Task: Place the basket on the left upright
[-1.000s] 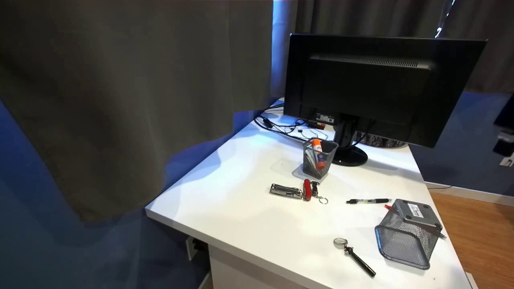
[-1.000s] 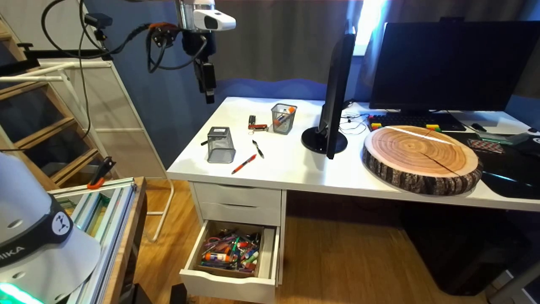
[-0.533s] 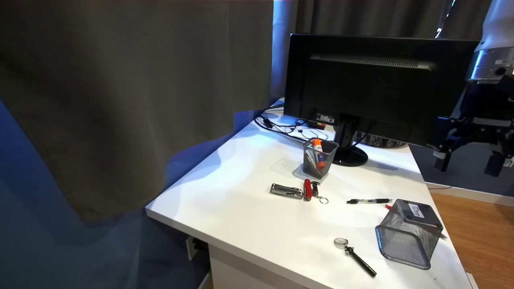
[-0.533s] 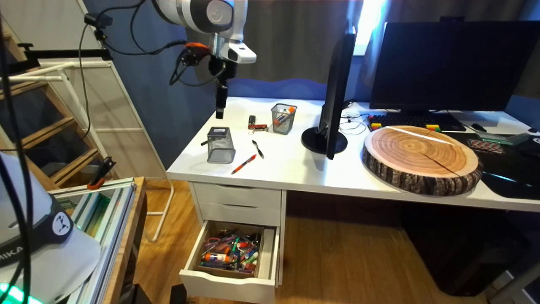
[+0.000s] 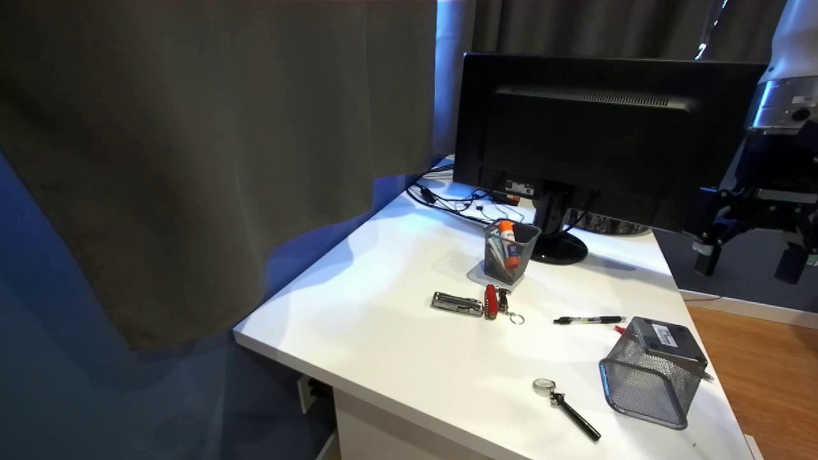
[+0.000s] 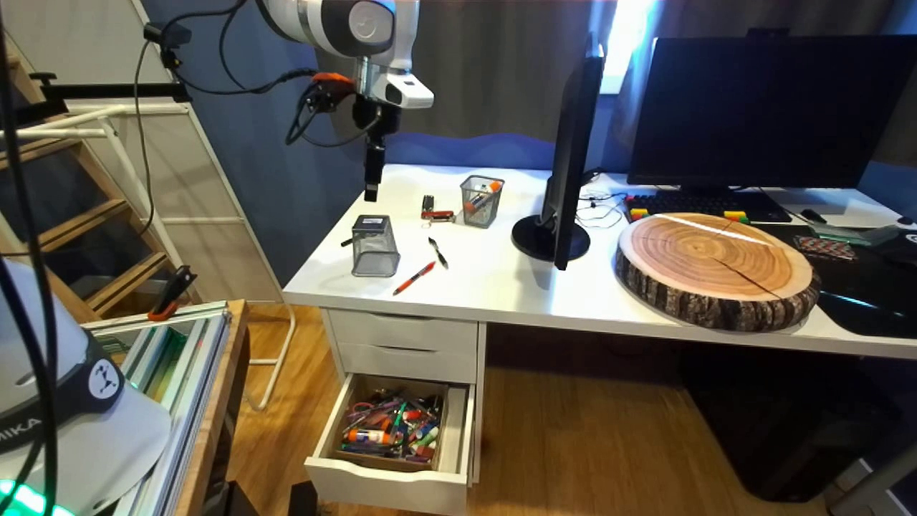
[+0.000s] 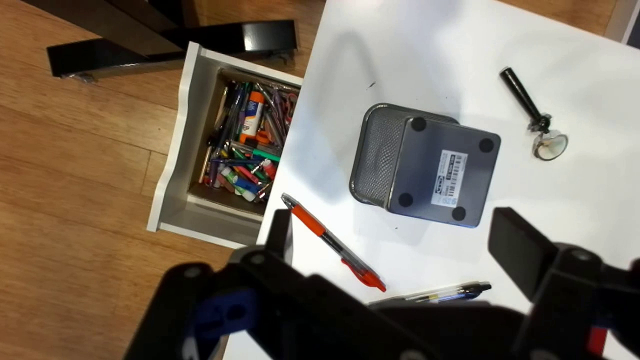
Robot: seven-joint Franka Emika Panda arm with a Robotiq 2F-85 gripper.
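White desk [image 5: 396, 345]: basket [image 6: 375, 247] stands on it mouth down, its labelled base uppermost. Gripper [image 5: 748, 264] hangs higher than the basket and apart from it, jaws spread wide, fingers [image 7: 520, 250] well separated; wrist view shows the basket beyond the gap. Near the basket on one side, red pen [image 7: 334, 242]; on the opposite side, round-glass tool [image 5: 565, 407], also near, part of its black handle [image 6: 347, 242] showing from behind the basket in an exterior view. Black pen [image 5: 589, 320] near the basket too, partly covered by the gripper in the wrist view. Well apart from the basket: mesh pen cup [image 6: 483, 215], upright, orange-capped glue stick [image 5: 505, 228] tilted inside. Multitool [image 5: 457, 303] and red pocketknife [image 5: 491, 301] lie off from the basket in the cup's direction. Farther from the basket than the cup: monitor [image 5: 588, 128]; farther again, wood slice [image 6: 716, 251]. Lower than the basket, pulled-out drawer [image 6: 394, 487] holds a jumble of stationery [image 6: 390, 426].
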